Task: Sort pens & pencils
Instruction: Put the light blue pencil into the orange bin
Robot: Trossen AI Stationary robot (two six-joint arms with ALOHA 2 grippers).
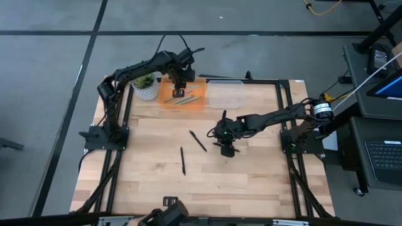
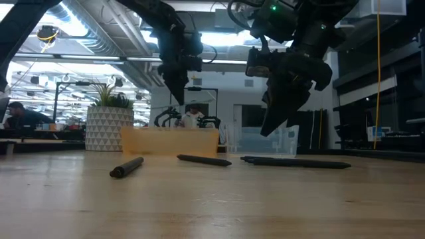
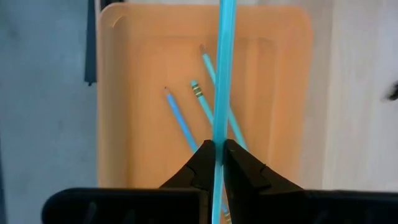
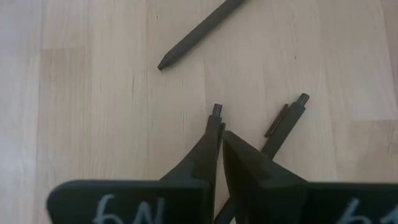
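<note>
My left gripper (image 3: pixel 217 155), upper centre of the high view, pinched a blue pencil (image 3: pixel 222 74) above the orange tray (image 3: pixel 137 74), three blue pencils (image 3: pixel 180 118) inside; my right gripper (image 4: pixel 219 134), mid-frame, was shut and empty; four black pens (image 1: pixel 198 140) lay on the table (image 1: pixel 251 176)

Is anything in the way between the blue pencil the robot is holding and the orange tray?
Nothing visible. The left pincer holds the blue pencil right above the orange tray, where three other blue pencils already lie.

Dark jointed arms (image 1: pixel 135 70); black tapered fingers (image 4: pixel 245 165)
</note>
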